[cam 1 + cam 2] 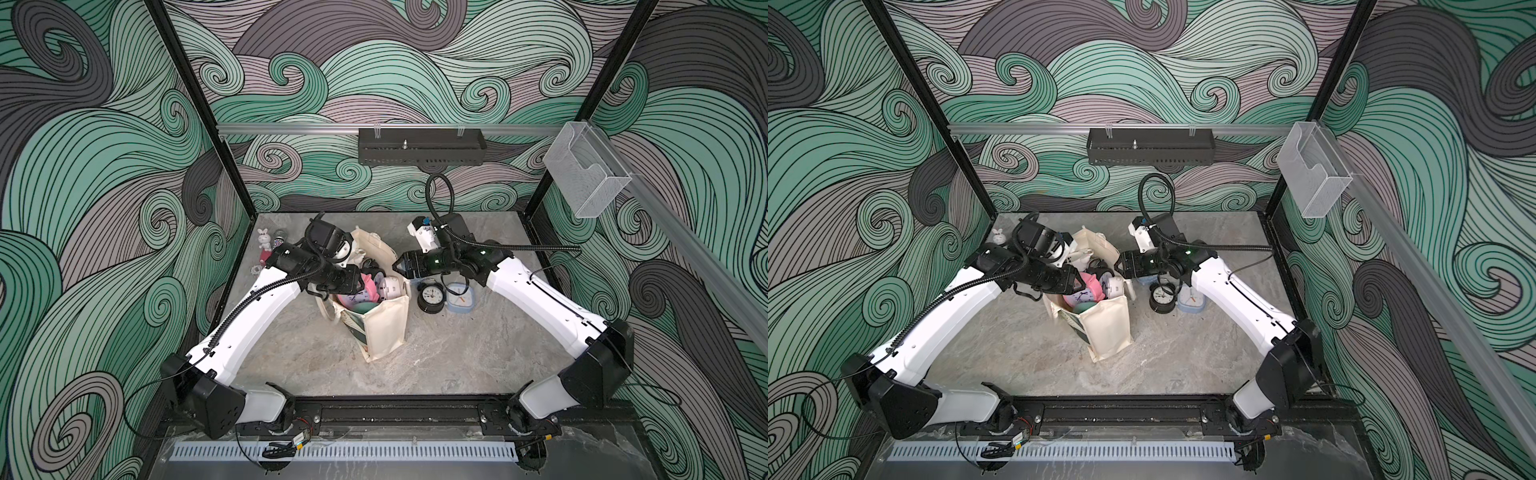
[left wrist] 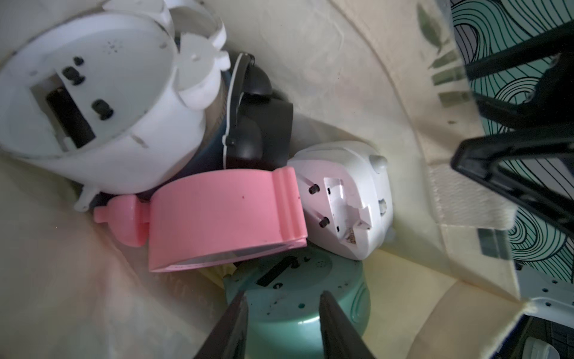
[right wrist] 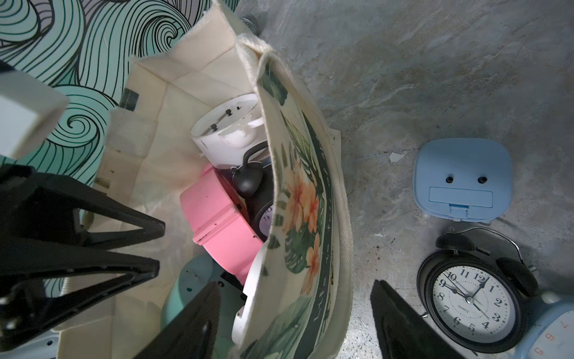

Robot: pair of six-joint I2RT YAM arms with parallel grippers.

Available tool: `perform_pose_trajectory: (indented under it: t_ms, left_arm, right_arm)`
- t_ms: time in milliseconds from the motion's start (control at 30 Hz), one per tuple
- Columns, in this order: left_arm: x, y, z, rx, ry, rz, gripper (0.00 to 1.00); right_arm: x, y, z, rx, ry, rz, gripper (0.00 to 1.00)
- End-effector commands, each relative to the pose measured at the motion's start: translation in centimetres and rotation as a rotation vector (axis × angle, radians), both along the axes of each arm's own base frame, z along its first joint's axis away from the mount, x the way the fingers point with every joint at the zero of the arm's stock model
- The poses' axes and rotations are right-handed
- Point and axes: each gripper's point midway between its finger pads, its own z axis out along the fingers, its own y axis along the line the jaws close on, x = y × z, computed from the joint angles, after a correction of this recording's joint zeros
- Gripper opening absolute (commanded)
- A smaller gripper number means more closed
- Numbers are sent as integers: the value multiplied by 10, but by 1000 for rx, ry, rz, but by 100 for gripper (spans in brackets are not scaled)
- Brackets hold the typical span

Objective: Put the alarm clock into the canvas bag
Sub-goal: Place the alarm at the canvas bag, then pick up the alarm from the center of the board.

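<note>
The cream canvas bag (image 1: 386,328) (image 1: 1106,328) stands upright mid-table, its leaf-and-flower front (image 3: 298,199) turned toward the right arm. Inside lie several alarm clocks: a mint green one (image 2: 298,298), a pink one (image 2: 223,214), a large white one (image 2: 102,102), a small white one (image 2: 344,199) and a black one (image 2: 257,124). My left gripper (image 2: 283,295) (image 1: 362,282) hangs open in the bag's mouth just above the mint clock, holding nothing. My right gripper (image 3: 295,284) (image 1: 395,264) is open wide astride the bag's front wall, one finger inside and one outside.
Right of the bag on the table are a black twin-bell clock (image 1: 430,296) (image 3: 470,300), a pale blue clock face up (image 1: 459,299) and a blue square clock face down (image 3: 462,180). A bunny figurine and small trinkets (image 1: 264,239) sit at the back left.
</note>
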Motion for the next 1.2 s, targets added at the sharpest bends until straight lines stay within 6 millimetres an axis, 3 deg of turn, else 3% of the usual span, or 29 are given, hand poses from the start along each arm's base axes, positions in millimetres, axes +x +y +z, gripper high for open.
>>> perform_pose_trajectory:
  t_ms: [0,67,167,267,300,400,467,533,667,867,1167]
  left_arm:
    - [-1,-3,10,-18,-19,-20,42]
    - [5,-7,23,-46,-70,-21,45]
    - [12,-10,47,-76,-145,-28,61]
    - [17,-13,68,-102,-217,-39,84]
    - [19,-14,75,-119,-248,-39,99]
    - [23,-18,95,-190,-325,-17,99]
    - [23,-23,110,-251,-355,-9,99]
    - [23,-26,119,-303,-330,26,99]
    - [9,-50,121,-424,-232,-79,99]
    - [11,-42,128,-361,-335,-45,99]
    - [9,-34,124,-275,-322,-60,99]
  right_arm:
    - [8,-18,27,10,-80,-65,87]
    - [14,-39,32,0,-103,-133,94]
    - [27,-92,22,-71,-118,-304,99]
    - [31,-146,-6,-138,-70,-468,99]
    - [31,-163,-17,-179,-55,-520,99]
    - [28,-198,-47,-307,-30,-622,99]
    - [29,-211,-69,-375,4,-656,99]
    - [29,-218,-92,-405,66,-671,99]
    - [38,-219,-119,-441,118,-666,99]
    - [54,-208,-149,-452,192,-639,99]
    - [55,-200,-177,-440,270,-622,99]
